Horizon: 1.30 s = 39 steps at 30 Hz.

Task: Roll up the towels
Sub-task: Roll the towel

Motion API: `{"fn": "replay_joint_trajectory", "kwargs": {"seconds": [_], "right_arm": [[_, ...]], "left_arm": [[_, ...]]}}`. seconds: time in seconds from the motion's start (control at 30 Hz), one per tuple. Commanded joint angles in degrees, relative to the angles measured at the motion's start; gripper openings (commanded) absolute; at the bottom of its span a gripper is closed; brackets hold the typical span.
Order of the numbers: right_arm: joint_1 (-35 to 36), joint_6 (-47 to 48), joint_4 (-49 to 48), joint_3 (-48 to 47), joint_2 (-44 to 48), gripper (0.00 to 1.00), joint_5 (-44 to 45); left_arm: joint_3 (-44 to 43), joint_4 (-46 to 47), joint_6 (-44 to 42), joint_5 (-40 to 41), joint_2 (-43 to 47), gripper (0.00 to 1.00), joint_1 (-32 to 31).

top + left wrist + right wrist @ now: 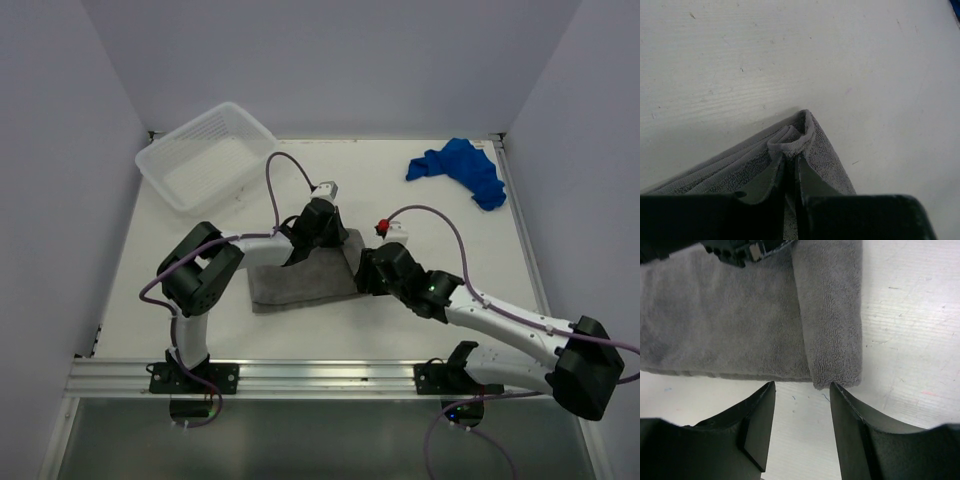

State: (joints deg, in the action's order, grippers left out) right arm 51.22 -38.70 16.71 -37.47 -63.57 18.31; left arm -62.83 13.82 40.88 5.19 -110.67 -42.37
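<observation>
The grey towel (300, 280) lies folded on the white table in the middle, its right end turned over into a first roll (832, 325). My left gripper (322, 232) is at the towel's far right corner and is shut on the grey towel's edge (792, 142). My right gripper (366, 272) is open and empty at the towel's near right corner, its fingertips just short of the rolled end (802, 390). The blue towel (460, 168) lies crumpled at the far right of the table, a sliver of it showing in the left wrist view (957, 7).
A translucent white ribbed plastic basket (207, 155) stands at the far left corner of the table. Grey walls close in the left, back and right sides. An aluminium rail (300, 375) runs along the near edge by the arm bases.
</observation>
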Motion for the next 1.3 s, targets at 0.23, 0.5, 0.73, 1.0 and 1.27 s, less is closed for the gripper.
{"fn": "replay_joint_trajectory", "kwargs": {"seconds": [0.23, 0.5, 0.73, 1.0, 1.27], "right_arm": [[-13.5, -6.5, -4.7, 3.0, 2.8, 0.51, -10.3], [-19.7, -7.9, -12.7, 8.2, -2.1, 0.51, -18.0], [-19.8, -8.8, -20.0, 12.1, -3.1, 0.55, -21.7], [-19.8, -8.8, -24.9, 13.7, -7.5, 0.57, -23.0], [-19.8, -8.9, -30.8, 16.5, -10.8, 0.49, -24.5]], "left_arm": [[0.1, 3.4, -1.8, 1.7, -0.4, 0.00, 0.8], [0.0, 3.3, -1.7, 1.3, -0.7, 0.00, 0.8], [0.1, 2.8, -2.2, 2.0, -0.4, 0.00, 0.8], [1.3, 3.0, -2.0, 2.4, -0.7, 0.00, 0.7], [1.7, 2.4, -2.7, 3.6, -1.0, 0.00, 0.7]]}}
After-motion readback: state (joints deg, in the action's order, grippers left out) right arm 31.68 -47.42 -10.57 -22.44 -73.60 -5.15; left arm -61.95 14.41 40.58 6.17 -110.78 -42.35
